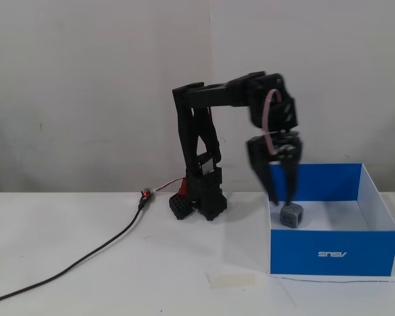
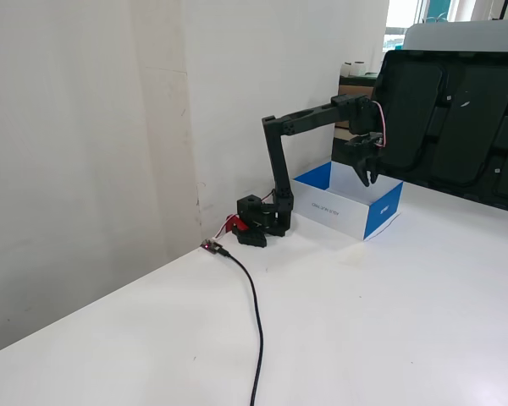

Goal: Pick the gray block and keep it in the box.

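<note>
fixed view: level, frontal, near, facing wall behind arm [image 1: 204, 131] | fixed view: raised, farther, oblique along table [image 2: 364, 338] | shared: arm, box [image 1: 332, 247], cable [image 2: 254, 313]

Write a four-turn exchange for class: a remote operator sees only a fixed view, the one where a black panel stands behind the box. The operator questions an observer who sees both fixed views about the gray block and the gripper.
Operator: The wall of the box hides its inside from me. Is the gray block in there?
Observer: Yes. In a fixed view the gray block lies on the box's white floor, near its left wall.
Operator: Does the gripper hold anything?
Observer: No. Its fingers stand apart above the block, and the blue back wall shows between them.
</note>
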### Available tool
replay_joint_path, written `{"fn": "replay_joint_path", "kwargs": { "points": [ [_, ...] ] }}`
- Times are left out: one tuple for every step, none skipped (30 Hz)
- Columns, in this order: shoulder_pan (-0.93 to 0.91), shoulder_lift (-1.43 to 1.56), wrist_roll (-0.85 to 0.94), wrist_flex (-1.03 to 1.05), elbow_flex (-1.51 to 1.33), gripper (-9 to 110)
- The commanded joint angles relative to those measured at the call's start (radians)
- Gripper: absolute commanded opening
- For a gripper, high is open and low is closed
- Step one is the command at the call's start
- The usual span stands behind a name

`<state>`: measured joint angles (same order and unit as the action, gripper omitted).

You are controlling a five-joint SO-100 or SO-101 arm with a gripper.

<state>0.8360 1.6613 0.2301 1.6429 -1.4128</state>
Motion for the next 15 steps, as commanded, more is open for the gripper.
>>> {"fn": "replay_joint_path", "kwargs": {
  "points": [
    [-0.169, 0.135, 0.060, -0.028, -0.032, 0],
    [-0.207, 0.152, 0.061, -0.035, -0.049, 0],
    [-0.245, 0.170, 0.064, -0.046, -0.067, 0],
    [-0.282, 0.187, 0.064, -0.057, -0.083, 0],
    [-0.318, 0.198, 0.058, -0.069, -0.095, 0],
    [-0.353, 0.206, 0.048, -0.075, -0.103, 0],
    [-0.387, 0.207, 0.037, -0.075, -0.103, 0],
    [-0.420, 0.212, 0.034, -0.078, -0.106, 0],
    [-0.453, 0.216, 0.034, -0.083, -0.114, 0],
    [-0.486, 0.218, 0.034, -0.089, -0.121, 0],
    [-0.515, 0.224, 0.034, -0.101, -0.140, 0],
    [-0.543, 0.232, 0.031, -0.120, -0.164, 0],
    [-0.571, 0.238, 0.025, -0.138, -0.189, 0],
    [-0.597, 0.244, 0.025, -0.161, -0.221, 0],
    [-0.624, 0.247, 0.023, -0.184, -0.250, 0]
  ]
}}
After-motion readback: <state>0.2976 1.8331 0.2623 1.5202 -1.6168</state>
